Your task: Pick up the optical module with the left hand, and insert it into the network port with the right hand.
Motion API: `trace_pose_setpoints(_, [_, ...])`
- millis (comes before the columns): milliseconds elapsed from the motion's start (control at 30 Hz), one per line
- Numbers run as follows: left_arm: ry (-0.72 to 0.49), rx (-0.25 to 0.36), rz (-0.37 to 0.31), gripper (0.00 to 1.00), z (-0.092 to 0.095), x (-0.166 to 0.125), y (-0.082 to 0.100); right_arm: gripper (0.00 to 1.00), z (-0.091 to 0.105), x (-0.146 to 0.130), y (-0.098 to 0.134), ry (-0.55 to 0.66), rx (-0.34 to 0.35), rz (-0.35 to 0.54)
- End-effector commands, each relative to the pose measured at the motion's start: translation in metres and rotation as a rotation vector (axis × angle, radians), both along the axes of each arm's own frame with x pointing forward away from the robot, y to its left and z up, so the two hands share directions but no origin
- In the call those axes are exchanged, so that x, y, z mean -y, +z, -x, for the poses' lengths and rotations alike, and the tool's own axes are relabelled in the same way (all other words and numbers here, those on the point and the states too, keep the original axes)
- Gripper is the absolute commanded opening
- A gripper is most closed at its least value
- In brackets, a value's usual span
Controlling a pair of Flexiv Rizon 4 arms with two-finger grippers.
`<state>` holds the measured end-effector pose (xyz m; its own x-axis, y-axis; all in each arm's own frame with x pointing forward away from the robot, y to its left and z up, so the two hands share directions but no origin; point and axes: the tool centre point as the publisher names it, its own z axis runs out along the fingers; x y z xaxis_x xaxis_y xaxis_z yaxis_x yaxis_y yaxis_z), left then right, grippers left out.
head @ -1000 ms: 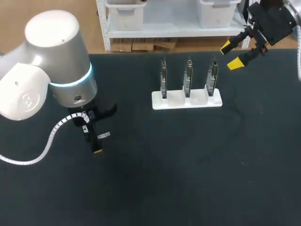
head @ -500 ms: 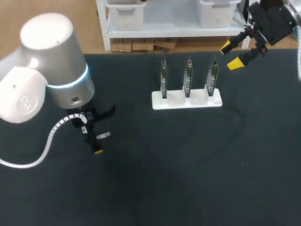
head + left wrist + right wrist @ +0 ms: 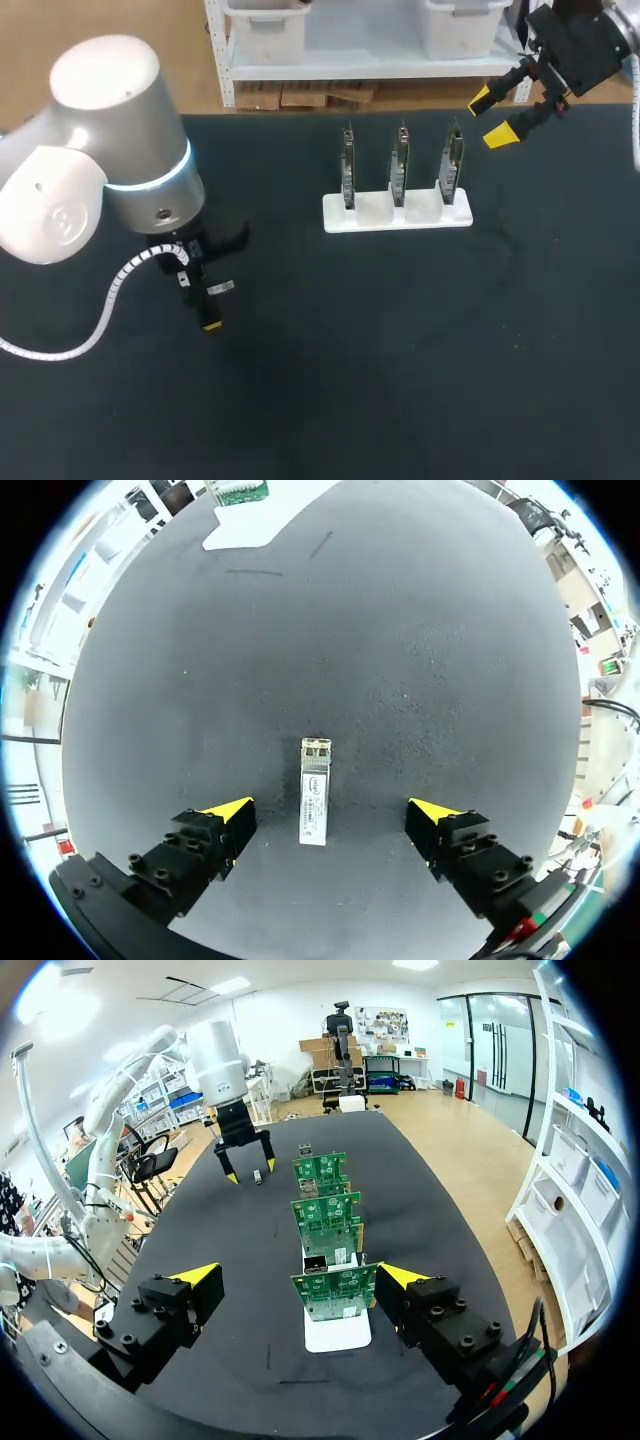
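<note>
Silver metal marks the optical module (image 3: 313,805), a slim oblong case with a pale printed label along its top and a squared open end pointing away from the left pincer (image 3: 330,813); it lies flat on the dark surface (image 3: 400,660), between the wide-spread yellow tips and touching neither, its length running straight ahead of the pincer; so the pick-up is not yet done, and I judge the task barely begun: the closing, the lift, the hand-over and the insertion all remain; well ahead of that pincer, across the surface, is a white stand (image 3: 397,212) bearing three upright green circuit boards (image 3: 333,1293), where the network port presumably sits, though I cannot tell which port is meant; the right pincer (image 3: 491,117) hangs near the stand's right end, apart from it, its tips wide and holding nothing, the boards lined up ahead of and below it.
</note>
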<state>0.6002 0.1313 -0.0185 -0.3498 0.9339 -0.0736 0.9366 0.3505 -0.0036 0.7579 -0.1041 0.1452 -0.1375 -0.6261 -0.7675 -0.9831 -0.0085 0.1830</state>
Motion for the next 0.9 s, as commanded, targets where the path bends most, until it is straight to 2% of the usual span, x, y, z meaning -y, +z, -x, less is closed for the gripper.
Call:
trace_pose_setpoints(33, [-0.005, -0.013, -0.012, 1.00, -0.0022, 0.0024, -0.0037, 1.00, 0.0019, -0.0002, 0.0001, -0.003, 0.004, 0.001])
trace_pose_setpoints(300, [-0.004, -0.025, -0.017, 0.99, 0.0002, 0.0047, -0.0048, 1.00, 0.0019, -0.0002, 0.0001, -0.003, 0.004, 0.001])
trace_pose_setpoints(333, [-0.003, -0.025, -0.016, 0.87, 0.0003, 0.0045, -0.0048, 1.00, 0.0019, -0.0002, 0.0001, -0.003, 0.004, 0.001])
trace_pose_setpoints(367, [-0.003, -0.026, -0.016, 0.54, 0.0005, 0.0045, -0.0048, 1.00, 0.0019, -0.0002, 0.0001, -0.003, 0.004, 0.001])
trace_pose_setpoints(467, [0.002, -0.027, -0.015, 0.25, 0.0017, 0.0028, -0.0049, 1.00, 0.0019, -0.0002, 0.0001, -0.003, 0.004, 0.001])
trace_pose_setpoints(500, [0.004, -0.027, -0.014, 0.10, 0.0020, 0.0024, -0.0050, 1.00, 0.0019, -0.0002, 0.0001, -0.003, 0.004, 0.001])
trace_pose_setpoints(567, [0.007, -0.028, -0.013, 0.00, 0.0024, 0.0009, -0.0059, 1.00, 0.0019, -0.0002, 0.0001, -0.003, 0.004, 0.001])
trace_pose_setpoints(900, [0.018, -0.025, -0.003, 0.00, 0.0037, 0.0000, -0.0058, 1.00, 0.0019, -0.0002, 0.0001, -0.003, 0.004, 0.001])
